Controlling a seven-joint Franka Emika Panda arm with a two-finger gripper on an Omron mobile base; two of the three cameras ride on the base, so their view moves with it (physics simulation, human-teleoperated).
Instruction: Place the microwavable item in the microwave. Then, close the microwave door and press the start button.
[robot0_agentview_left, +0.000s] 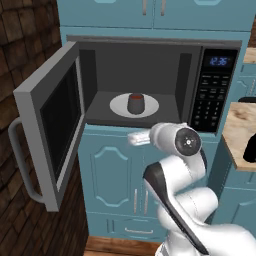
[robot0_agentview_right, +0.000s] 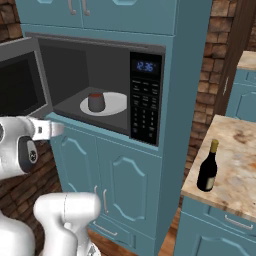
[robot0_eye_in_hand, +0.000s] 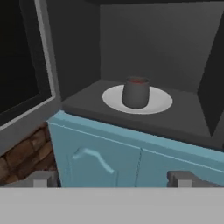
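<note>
Sitting upright on the white turntable plate (robot0_agentview_left: 150, 106), the microwavable item (robot0_agentview_left: 135, 103) is already inside the microwave (robot0_agentview_left: 150, 85), roughly at the centre of the cavity floor (its reddish-brown top faces up). Nothing touches it. The microwave door (robot0_agentview_left: 50, 120) stands swung wide open off the microwave's left edge, dark glass facing into the room, its grey bar handle (robot0_agentview_left: 20, 160) on the outer edge, far from the cavity. To the right of the cavity, the black keypad panel (robot0_agentview_left: 214, 92) shows a blue clock at its top.

Now the gripper (robot0_eye_in_hand: 113, 178): it hangs outside the microwave, just below and in front of the cavity's front lip, level with the blue cabinet doors (robot0_eye_in_hand: 140, 162) under the oven. Its fingers (robot0_eye_in_hand: 41, 178) stand spread well apart with nothing between them, pointing toward the cup from outside.

Off to the right of the microwave, well apart from it, a dark wine bottle (robot0_agentview_right: 208, 167) stands upright on a marble counter (robot0_agentview_right: 235, 150).
</note>
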